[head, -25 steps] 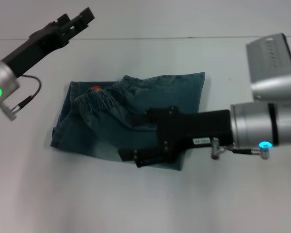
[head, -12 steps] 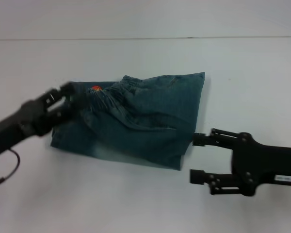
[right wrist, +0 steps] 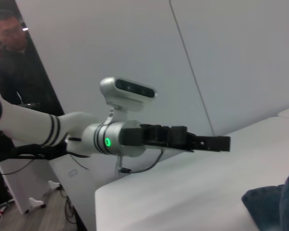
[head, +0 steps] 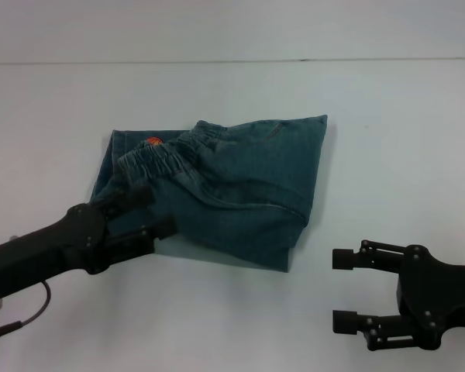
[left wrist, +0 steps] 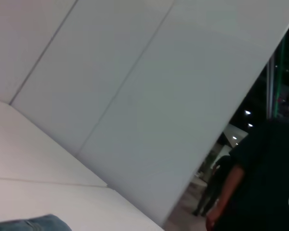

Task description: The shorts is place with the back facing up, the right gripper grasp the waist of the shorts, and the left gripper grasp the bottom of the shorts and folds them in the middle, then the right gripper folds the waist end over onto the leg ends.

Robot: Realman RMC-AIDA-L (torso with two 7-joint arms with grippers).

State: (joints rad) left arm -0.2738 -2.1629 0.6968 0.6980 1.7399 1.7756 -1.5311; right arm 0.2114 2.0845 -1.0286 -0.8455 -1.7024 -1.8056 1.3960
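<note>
Fingers of my right gripper (head: 337,290) gape wide, empty, beside the folded shorts (head: 225,194); left gripper (head: 151,211) overlaps them, grip unclear.

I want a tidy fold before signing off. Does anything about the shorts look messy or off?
Yes. The shorts lie folded but uneven: the waist of the shorts sits bunched and slanted, short of the left edge, leaving the layers misaligned.

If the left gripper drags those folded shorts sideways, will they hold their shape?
Probably not. The shorts look like soft denim, lying rumpled with the gathered waistband bunched on top, so the layers would likely slide apart. The left gripper sits at one edge only; the far side would likely lag.
</note>
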